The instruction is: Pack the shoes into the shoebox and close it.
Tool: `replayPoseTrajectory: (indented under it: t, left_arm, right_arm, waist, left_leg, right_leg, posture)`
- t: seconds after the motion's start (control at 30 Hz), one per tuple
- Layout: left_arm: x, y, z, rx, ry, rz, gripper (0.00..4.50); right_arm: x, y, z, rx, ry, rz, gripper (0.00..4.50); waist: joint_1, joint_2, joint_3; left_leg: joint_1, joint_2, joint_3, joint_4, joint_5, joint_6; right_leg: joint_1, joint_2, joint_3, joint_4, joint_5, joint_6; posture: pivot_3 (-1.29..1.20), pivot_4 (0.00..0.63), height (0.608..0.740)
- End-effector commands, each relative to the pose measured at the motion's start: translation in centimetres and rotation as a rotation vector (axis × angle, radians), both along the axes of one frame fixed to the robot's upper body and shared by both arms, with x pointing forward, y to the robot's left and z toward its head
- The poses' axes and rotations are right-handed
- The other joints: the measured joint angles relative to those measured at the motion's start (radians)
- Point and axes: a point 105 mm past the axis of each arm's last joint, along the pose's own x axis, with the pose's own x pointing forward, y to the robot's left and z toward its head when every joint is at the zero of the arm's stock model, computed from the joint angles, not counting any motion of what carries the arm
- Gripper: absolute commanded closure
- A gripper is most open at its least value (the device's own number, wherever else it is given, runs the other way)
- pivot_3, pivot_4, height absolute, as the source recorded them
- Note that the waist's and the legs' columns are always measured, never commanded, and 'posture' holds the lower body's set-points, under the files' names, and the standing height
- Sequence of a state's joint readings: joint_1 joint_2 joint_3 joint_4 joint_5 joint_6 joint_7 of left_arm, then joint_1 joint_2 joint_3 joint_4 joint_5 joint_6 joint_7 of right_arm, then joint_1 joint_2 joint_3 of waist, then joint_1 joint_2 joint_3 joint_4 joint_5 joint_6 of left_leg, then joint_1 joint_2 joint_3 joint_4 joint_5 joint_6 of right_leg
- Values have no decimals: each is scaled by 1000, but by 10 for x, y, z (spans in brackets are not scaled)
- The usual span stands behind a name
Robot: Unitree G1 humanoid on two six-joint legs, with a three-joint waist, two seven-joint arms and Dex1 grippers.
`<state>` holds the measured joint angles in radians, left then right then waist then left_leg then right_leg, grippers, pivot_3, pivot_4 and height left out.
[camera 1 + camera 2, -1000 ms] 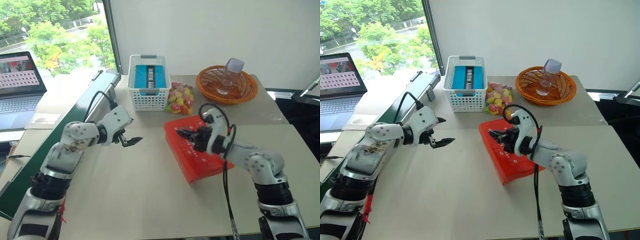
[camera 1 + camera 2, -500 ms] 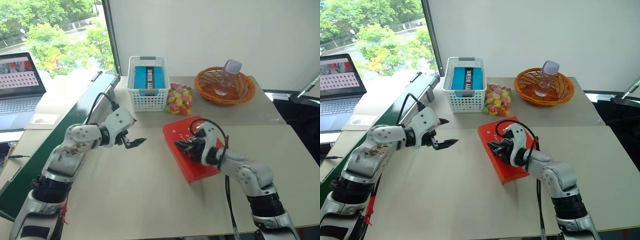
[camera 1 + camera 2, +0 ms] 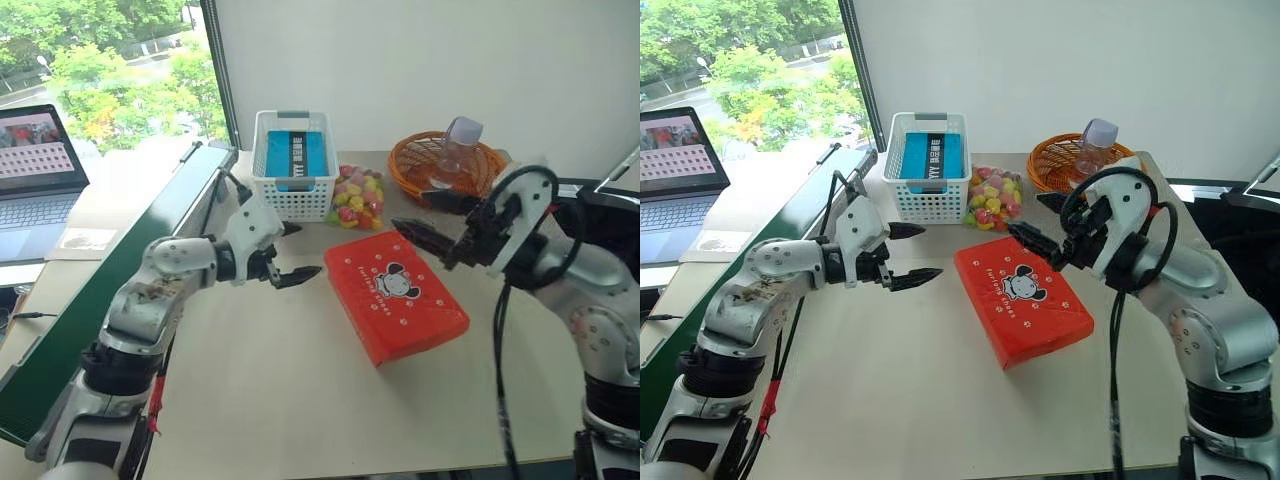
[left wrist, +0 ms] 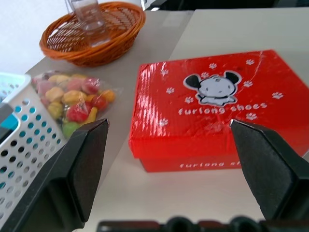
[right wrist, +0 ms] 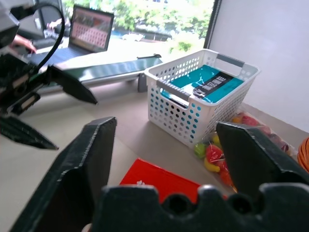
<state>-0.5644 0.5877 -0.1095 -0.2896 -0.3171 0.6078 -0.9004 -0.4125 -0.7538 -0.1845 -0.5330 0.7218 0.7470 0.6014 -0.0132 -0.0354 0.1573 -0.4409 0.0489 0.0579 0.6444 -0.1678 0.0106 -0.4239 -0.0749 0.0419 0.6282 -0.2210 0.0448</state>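
1. Right tool (image 3: 1025,225): fingers spread wide, holding nothing, raised above the far end of the shoebox (image 3: 1022,299) and clear of it. Prob. up there to keep clear of the lid.
2. Left tool (image 3: 908,251): also wide, empty, hovering just off the shoebox's left side, tips aimed at it. Left wrist view has the box framed between both fingers, so it looks lined up to steady or nudge the box if needed.
3. Shoebox: lid down flat, cartoon face + "furlong shoes" print up, lying askew mid-counter (image 3: 900,400). No shoes visible anywhere, so I judge they're inside and the task is about done.
4. Further out, none of it in play: bag of coloured candies (image 3: 992,195) just beyond the box; white slatted basket (image 3: 927,165) w/ a teal pack just left of that; orange wicker basket (image 3: 1055,170) w/ a clear bottle (image 3: 1095,145) at the far right.
5. Off the counter's left edge: laptop (image 3: 680,160), well apart.
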Motion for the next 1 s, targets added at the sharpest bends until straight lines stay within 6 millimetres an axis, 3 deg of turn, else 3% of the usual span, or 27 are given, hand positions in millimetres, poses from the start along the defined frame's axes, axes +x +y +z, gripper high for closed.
replayPoseTrajectory:
  t: [0.03, 0.17, 0.2, 0.27, 0.4, 0.5, 0.6, 0.67, 0.73, 0.83, 0.93, 1.0]
  left_arm:
    - [8, 1, 7, 22, -70, 2, 220]
    - [12, 7, -1, 14, -70, 49, 220]
    - [16, 18, -4, -4, -77, 118, 220]
    - [19, 35, -11, -29, -81, 213, 220]
    - [20, 51, -31, -137, -54, 388, 220]
    - [22, 54, -46, -174, -56, 480, 220]
    - [23, 63, -66, -201, -38, 582, 220]
    - [17, 79, -102, -164, -1, 663, 220]
    - [7, 88, -124, -167, 39, 732, 220]
    - [0, 89, -138, -192, 66, 786, 220]
    - [-7, 92, -157, -184, 97, 840, 220]
    - [-10, 92, -160, -201, 99, 866, 220]
  right_arm:
    - [-12, -2, 3, -19, -21, 33, 75]
    - [-8, -35, -4, 99, 23, -120, 75]
    - [-5, -66, -8, 166, 24, -256, 75]
    - [-7, -110, -16, 230, 26, -442, 75]
    - [-18, -169, -36, 296, 3, -743, 75]
    - [-25, -190, -58, 328, 1, -893, 75]
    - [-31, -197, -85, 350, 33, -985, 75]
    - [-29, -178, -110, 304, 84, -970, 75]
    - [-28, -157, -130, 273, 116, -947, 75]
    - [-29, -146, -149, 215, 115, -952, 75]
    - [-32, -148, -170, 179, 111, -1042, 75]
    - [-35, -148, -181, 180, 125, -1075, 75]
  waist:
    - [1, 0, 0]
    - [2, -1, 0]
    - [2, -1, 0]
    - [8, -1, 0]
    - [12, 0, 0]
    - [13, 0, 0]
    - [10, 0, 0]
    - [2, 3, -2]
    - [-11, 4, -3]
    - [-12, 4, -2]
    - [2, 4, -2]
    - [4, 4, -3]
  left_leg:
    - [0, 0, 0, 0, 0, 0]
    - [0, 0, 0, 1, 0, 0]
    - [0, -1, 0, 0, 0, 0]
    - [0, -1, 0, 0, 0, 0]
    - [0, -1, 1, 0, 0, 0]
    - [1, -1, 0, 1, 0, 0]
    - [2, 0, 0, 1, 0, 0]
    - [2, 0, 1, 1, 0, 0]
    - [5, 0, 2, 0, 0, 0]
    - [5, 1, 2, -1, 0, 0]
    - [5, 0, 3, -1, -4, -7]
    - [6, 1, 3, -1, -5, -8]
  right_leg:
    - [0, 0, 0, 0, 0, 0]
    - [0, -1, 0, 0, 0, 0]
    - [0, -1, 0, 0, 0, 0]
    - [1, -1, 0, -1, 1, 0]
    - [0, -2, 0, -1, 1, 0]
    - [2, -1, 0, 0, 0, 1]
    - [2, -1, 1, 0, -2, 2]
    - [1, -1, 1, 0, -3, 0]
    - [2, -1, 3, 0, -3, -1]
    - [0, -1, 3, 1, -4, -3]
    - [1, -3, 2, 0, -3, -2]
    - [1, -3, 1, -1, -3, -2]
  posture:
    - [0, 150, 740]
    - [0, 150, 740]
    - [0, 150, 740]
    - [0, 150, 740]
    - [0, 150, 740]
    - [0, 150, 740]
    - [0, 150, 740]
    - [0, 150, 740]
    - [0, 150, 740]
    - [0, 150, 740]
    - [0, 150, 740]
    - [0, 150, 740]
